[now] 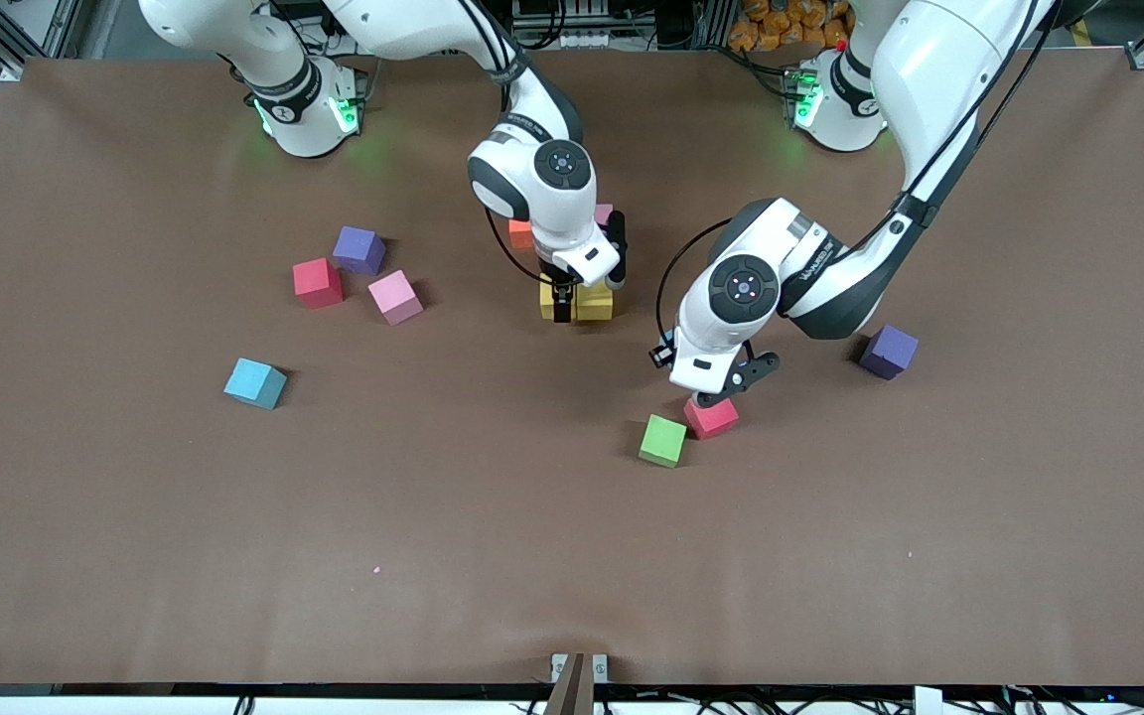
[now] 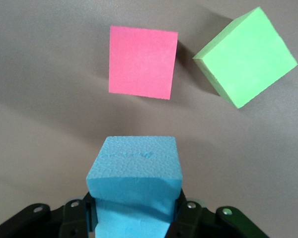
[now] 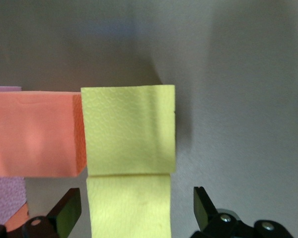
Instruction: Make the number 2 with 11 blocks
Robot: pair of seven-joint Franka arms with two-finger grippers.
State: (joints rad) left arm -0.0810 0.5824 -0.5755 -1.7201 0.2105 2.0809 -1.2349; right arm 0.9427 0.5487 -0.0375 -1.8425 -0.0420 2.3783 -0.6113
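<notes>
On the tabletop (image 1: 572,556), the yellow blocks (image 1: 587,301) serve as landmark: an orange block (image 1: 520,233) and a pink one (image 1: 603,213) lie just farther from the front camera. Toward the right arm's end sit a red block (image 1: 318,282), purple cube (image 1: 358,249), pink block (image 1: 395,297) and blue block (image 1: 255,383). The right gripper (image 1: 562,303) stands over the yellow blocks, fingers released. The left gripper (image 2: 139,218), over a reddish-pink block (image 1: 711,417) beside the green block (image 1: 662,440), has its fingers grasping a light blue block (image 2: 134,183).
</notes>
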